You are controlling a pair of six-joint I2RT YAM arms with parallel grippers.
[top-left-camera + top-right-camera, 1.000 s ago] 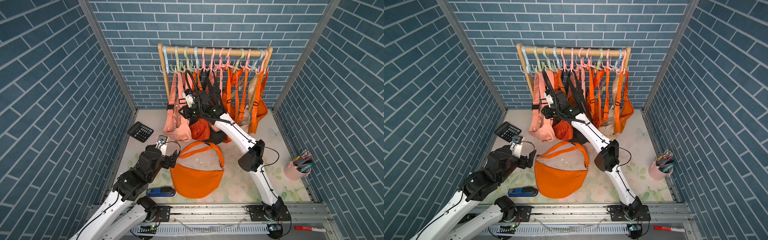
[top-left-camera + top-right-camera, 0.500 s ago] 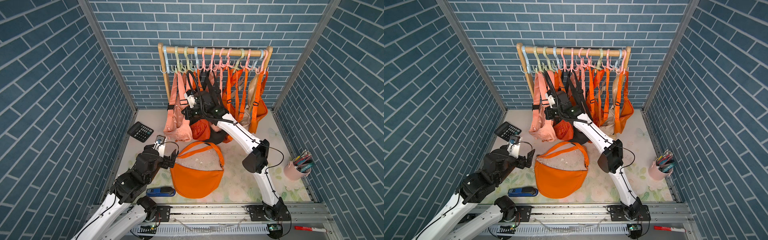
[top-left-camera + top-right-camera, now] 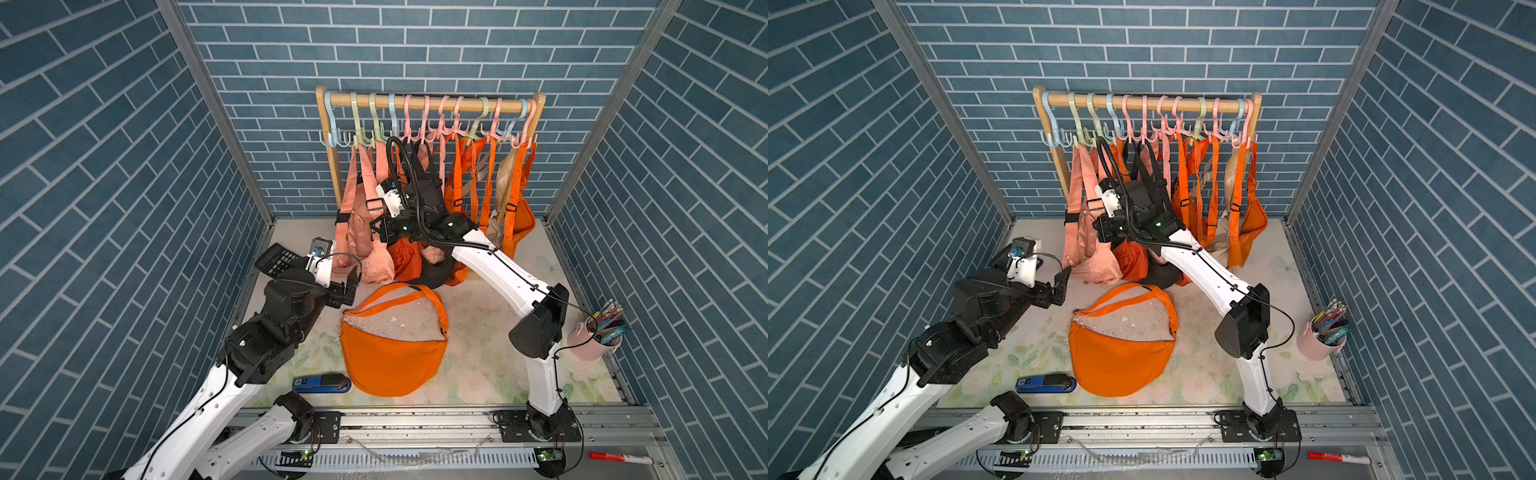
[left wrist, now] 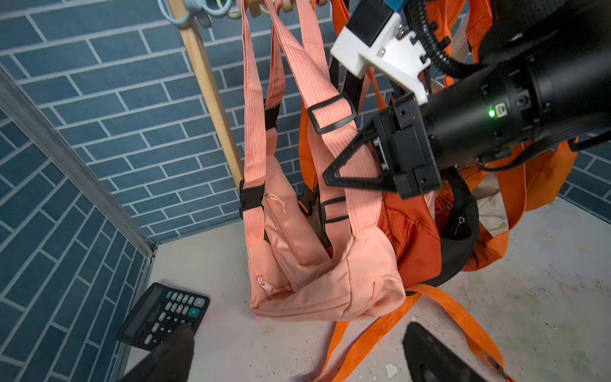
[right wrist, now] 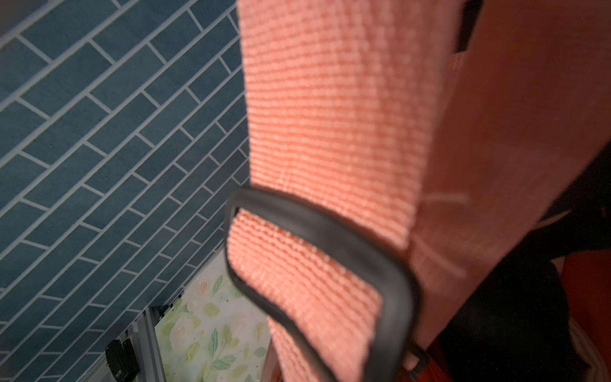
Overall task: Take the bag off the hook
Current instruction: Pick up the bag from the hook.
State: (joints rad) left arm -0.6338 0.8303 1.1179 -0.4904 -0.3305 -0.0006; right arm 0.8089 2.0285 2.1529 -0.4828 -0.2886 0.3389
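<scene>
Both top views look steeply down from high at the front, over the base rail toward the back wall and the wooden rack. They stand far enough off to take in the whole floor and share almost the same scene, slightly shifted sideways. The left wrist camera is raised and faces down and forward at the pink bag, a calculator and the right gripper, all seen from above too. The right wrist camera is pressed close against a blurred pink strap and its buckle, with wall and flowered mat behind.
</scene>
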